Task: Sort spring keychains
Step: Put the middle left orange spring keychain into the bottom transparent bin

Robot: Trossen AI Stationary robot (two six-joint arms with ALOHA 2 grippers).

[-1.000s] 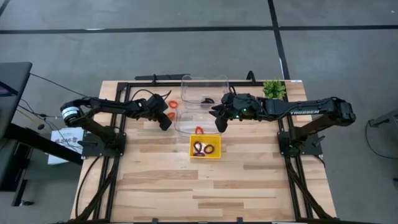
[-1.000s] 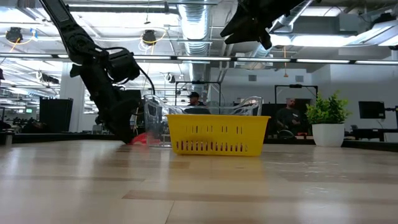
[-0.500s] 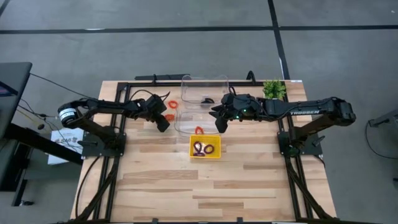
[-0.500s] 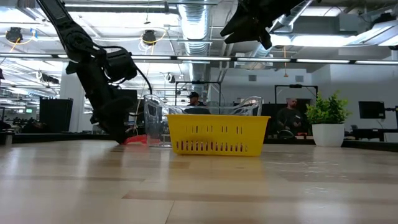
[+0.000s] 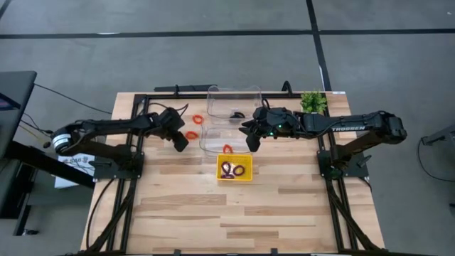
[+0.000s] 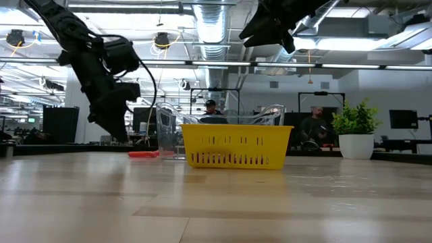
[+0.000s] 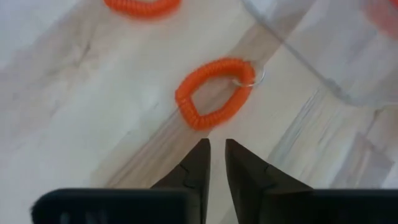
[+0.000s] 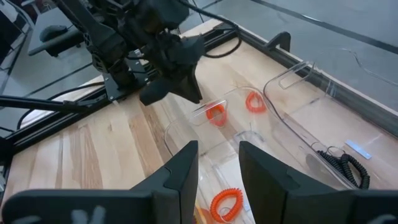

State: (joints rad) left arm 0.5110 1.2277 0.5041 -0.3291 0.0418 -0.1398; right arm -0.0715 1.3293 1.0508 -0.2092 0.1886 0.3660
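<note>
- Lifting clear of the bench, the left end effector (image 7: 214, 163) has drawn its fingers nearly together with nothing between them; the nearest orange spring keychain (image 7: 213, 93) lies flat just ahead, missed.
- A second ago those fingers were wider and lower beside it, so the pick probably needs repeating.
- Right end effector (image 5: 250, 136) hovers spread and empty above the clear bins (image 5: 213, 131).
- Counted from above: two orange rings on the bench (image 5: 153, 178) left of the bins, one orange in the near bin, one black coil (image 8: 342, 163) in the far bin, three dark rings in the yellow tray (image 5: 247, 178).
</note>
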